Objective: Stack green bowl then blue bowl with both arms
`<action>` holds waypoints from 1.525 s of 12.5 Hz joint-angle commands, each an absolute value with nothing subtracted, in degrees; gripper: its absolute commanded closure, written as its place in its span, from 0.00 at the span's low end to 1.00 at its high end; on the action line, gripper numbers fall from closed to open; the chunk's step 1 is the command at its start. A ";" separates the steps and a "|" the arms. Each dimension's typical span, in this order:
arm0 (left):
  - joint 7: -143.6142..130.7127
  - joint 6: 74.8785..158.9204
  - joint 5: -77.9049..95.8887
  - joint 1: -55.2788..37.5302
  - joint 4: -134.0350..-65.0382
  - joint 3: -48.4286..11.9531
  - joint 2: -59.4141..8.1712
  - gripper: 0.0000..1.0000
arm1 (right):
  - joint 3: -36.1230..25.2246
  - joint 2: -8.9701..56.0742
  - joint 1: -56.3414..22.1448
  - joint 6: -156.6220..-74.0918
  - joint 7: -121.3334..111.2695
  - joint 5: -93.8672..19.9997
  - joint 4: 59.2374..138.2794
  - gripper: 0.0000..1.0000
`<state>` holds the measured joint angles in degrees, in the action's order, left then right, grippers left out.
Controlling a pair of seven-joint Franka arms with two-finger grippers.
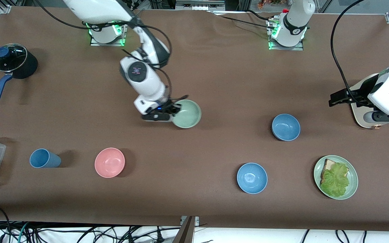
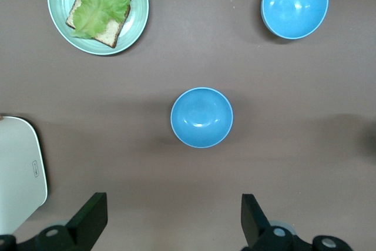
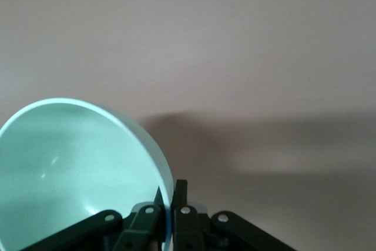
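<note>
Right gripper (image 1: 173, 110) clamped on the rim of the green bowl (image 1: 187, 113), one finger inside the wall and one outside, jaws pinched tight on the thin edge; the right wrist view shows the rim caught between the black fingers (image 3: 179, 201). Green bowl sits mid-counter (image 1: 214, 77), tipped a little toward the front camera; cannot tell if it is touching the counter or just lifted.

Left gripper (image 1: 338, 98) spread fully wide, holding nothing, waiting up in the air at the left arm's end of the counter, over a cream board-like object (image 1: 361, 114). In the left wrist view both fingers (image 2: 88, 218) stand far apart with bare counter between them.

Blue bowl (image 1: 285, 127), greyish blue, upright on the counter toward the left arm's end, well apart from the green bowl. Brighter blue bowl (image 1: 252, 178) nearer the front camera than that. Green plate (image 1: 336, 177) with bread and lettuce beside it, toward the left arm's end.

Pink bowl (image 1: 109, 162) and blue cup (image 1: 44, 158) lying on its side, toward the right arm's end. Black pot (image 1: 14, 62) with glass lid, blue handle.

Writing: a small mark on the cream object in the left wrist view, unreadable.
</note>
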<state>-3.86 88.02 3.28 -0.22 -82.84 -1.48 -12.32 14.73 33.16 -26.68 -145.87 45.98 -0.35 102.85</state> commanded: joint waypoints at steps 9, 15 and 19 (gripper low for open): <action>-2.29 96.23 4.48 -0.09 -85.34 -1.41 -19.06 0.00 | 4.49 39.32 -35.96 -138.56 55.74 4.84 87.63 0.00; 4.73 114.30 4.57 -0.26 -100.78 -1.32 -20.48 0.00 | 3.96 21.21 -17.70 -118.95 26.33 -3.83 91.92 0.00; 6.50 127.14 5.09 0.09 -108.97 -1.23 -22.05 0.01 | 3.26 11.71 -7.22 -102.25 11.96 -9.14 92.29 0.00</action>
